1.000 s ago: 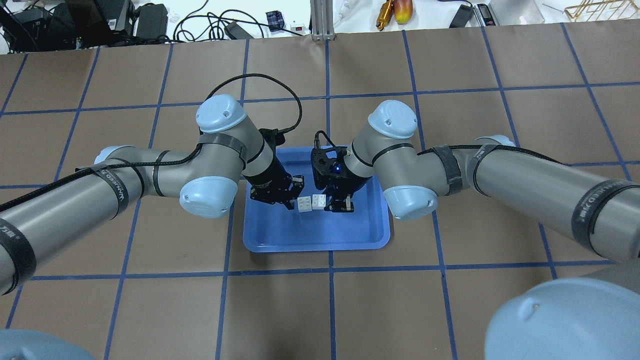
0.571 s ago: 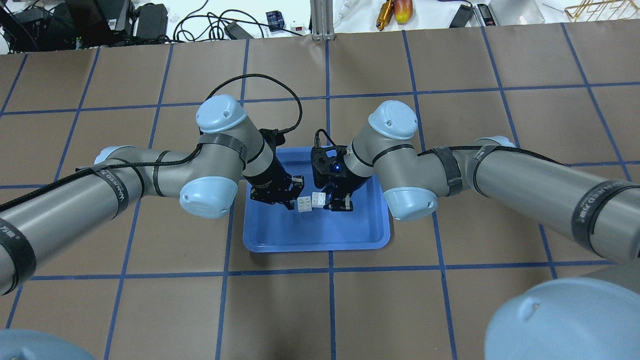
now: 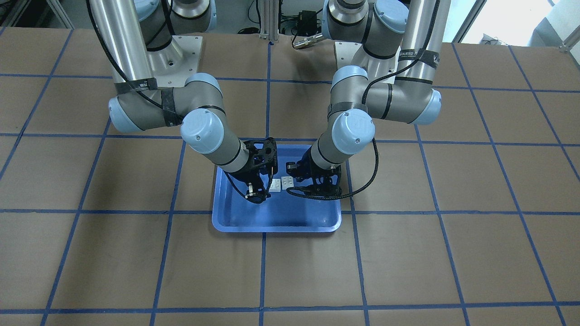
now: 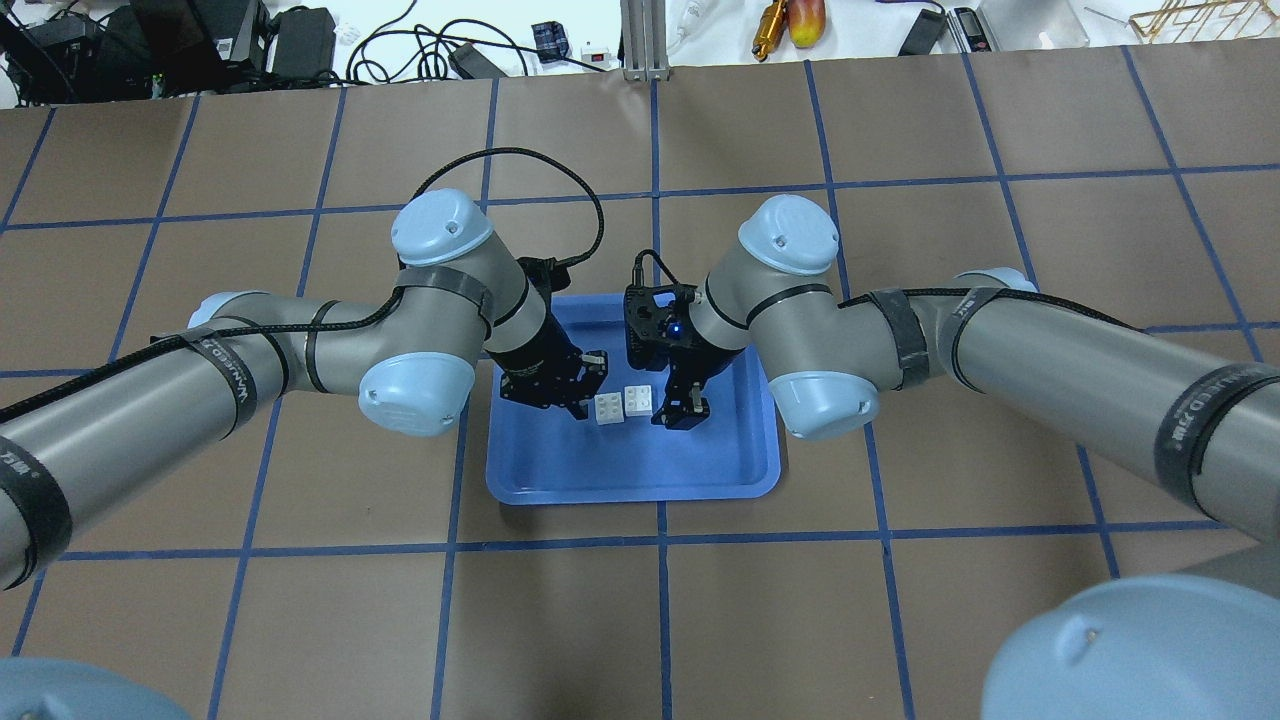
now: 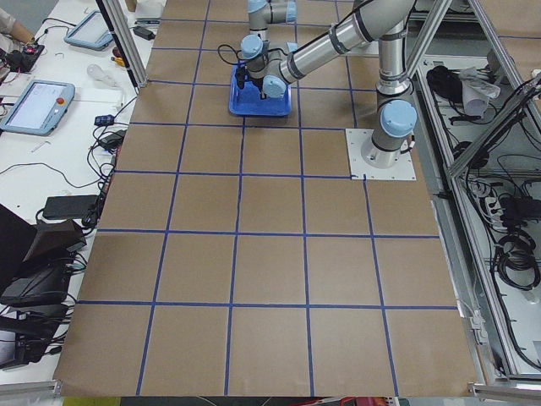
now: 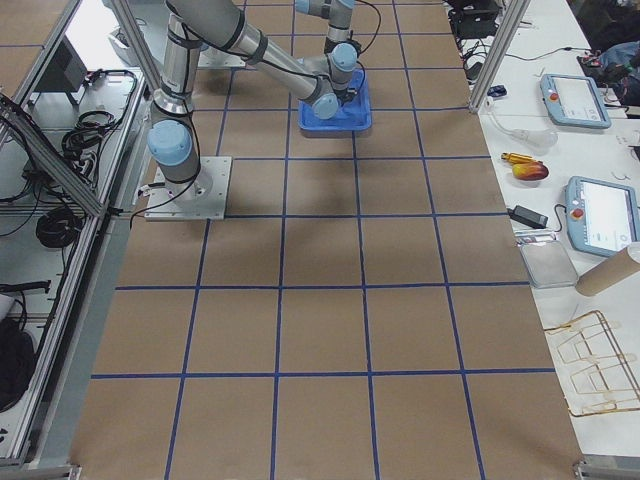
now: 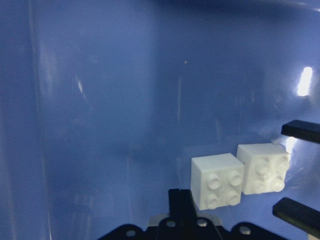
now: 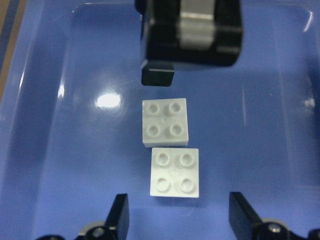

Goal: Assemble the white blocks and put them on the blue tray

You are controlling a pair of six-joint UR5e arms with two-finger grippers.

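- We see a brown table with blue lines. The tray sits in the middle of it.
- On the left, the left gripper hangs low over the tray. Its fingers are spread and hold nothing.
- In the middle, the two blocks lie on the tray side by side, bumps up.
- On the right, the right gripper has its fingers wide apart, one on each side of the nearer block, not touching it.
- We think the blocks are in the right place but not yet joined. One must go on top of the other.
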